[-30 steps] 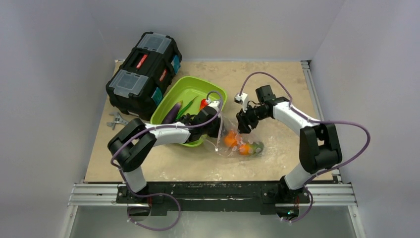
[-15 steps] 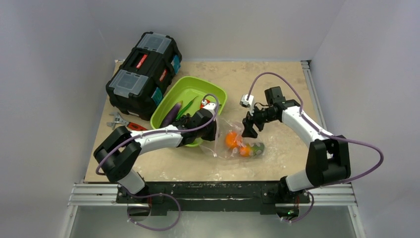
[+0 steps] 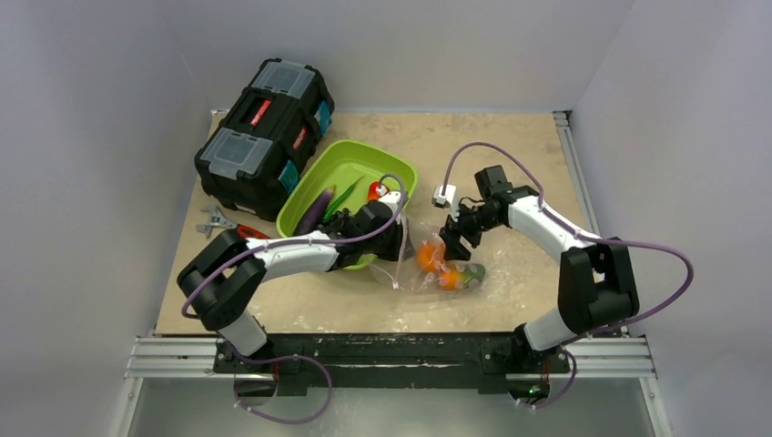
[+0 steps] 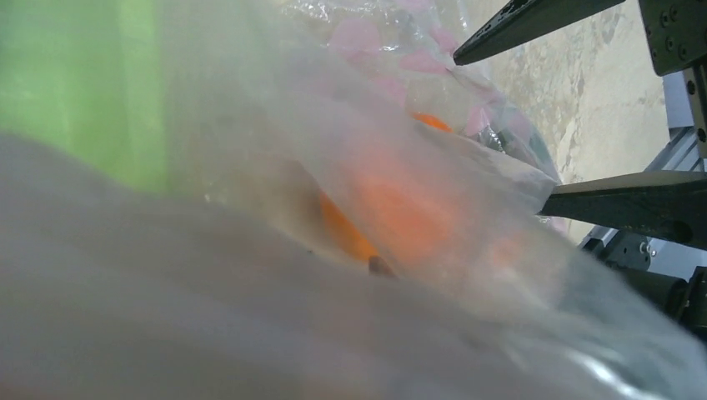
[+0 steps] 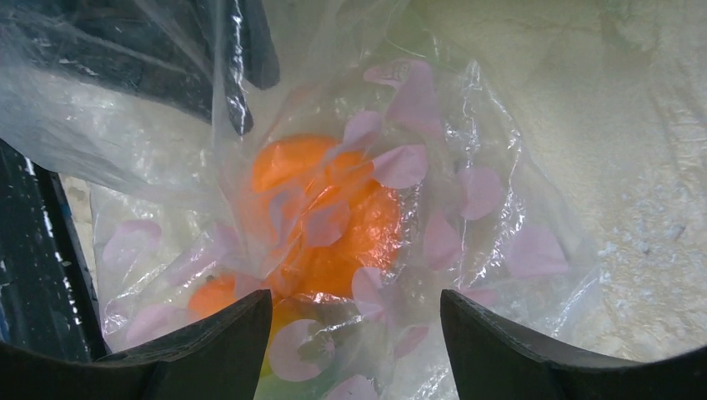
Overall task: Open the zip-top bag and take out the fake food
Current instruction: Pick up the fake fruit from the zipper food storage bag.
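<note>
Sitting crumpled just right of the lime-green plastic tray (image 3: 350, 159): clear crinkly zip-top bag (image 3: 405, 273), pink-petal print.
Orange fake food (image 3: 426, 258) inside. Left gripper (image 4: 500, 129) fingers apart at its film, right gripper (image 5: 354, 300) spread wide above. Bare sandy tabletop (image 3: 519, 164) to the right.

arms (image 3: 296, 250): white links, black joints | cables (image 3: 482, 144): purple | right hand (image 5: 356, 304) — black fingers (image 5: 500, 354)

The top view looks down on the whole table (image 3: 510, 137); both wrist views sit close against the zip-top bag (image 5: 500, 217).
</note>
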### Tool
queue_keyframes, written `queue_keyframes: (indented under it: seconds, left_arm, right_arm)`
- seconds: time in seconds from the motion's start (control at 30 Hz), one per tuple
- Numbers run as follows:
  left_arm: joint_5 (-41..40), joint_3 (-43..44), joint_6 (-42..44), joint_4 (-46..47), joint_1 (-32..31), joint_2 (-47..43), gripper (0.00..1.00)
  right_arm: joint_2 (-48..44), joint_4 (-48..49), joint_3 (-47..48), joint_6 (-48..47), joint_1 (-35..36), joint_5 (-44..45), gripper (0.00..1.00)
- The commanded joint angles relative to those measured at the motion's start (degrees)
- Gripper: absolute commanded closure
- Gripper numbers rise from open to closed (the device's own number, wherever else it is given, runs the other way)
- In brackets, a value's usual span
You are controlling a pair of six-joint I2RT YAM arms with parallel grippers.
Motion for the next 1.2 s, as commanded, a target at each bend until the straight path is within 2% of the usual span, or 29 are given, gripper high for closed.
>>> queue_keyframes:
  seconds: [0.0,0.1,0.23,0.47,0.67,1.03,1.17]
  left_arm:
    - [4.9,1.14,-2.64,5.52,-0.2,4.73,0.66]
    - [6.13,2.51,-4.18,7.29,-0.14,7.83,0.6]
    - [7.19,3.35,-6.45,9.59,-0.15,11.16,0.53]
    - [6.69,-0.45,-11.42,16.91,1.07,10.89,0.48]
    - [5.03,-3.74,-15.69,21.71,3.17,10.38,0.4]
    - [-2.32,1.9,-19.5,11.52,3.14,14.65,0.41]
    - [-4.82,4.45,-19.82,7.33,2.95,15.52,0.43]
  right_arm:
    - [1.56,2.5,-1.28,-0.34,1.83,4.39,0.27]
    - [3.48,3.57,-1.17,0.7,3.4,7.26,0.32]
    - [5.36,3.67,-0.77,1.46,3.72,8.75,0.46]
    - [6.78,3.54,-0.55,1.63,3.72,9.77,0.61]
    - [6.51,3.43,-0.48,1.49,3.84,8.92,0.62]
    - [5.79,3.09,0.06,1.71,3.91,6.57,0.62]
    - [4.72,2.54,0.62,1.55,3.89,5.34,0.56]
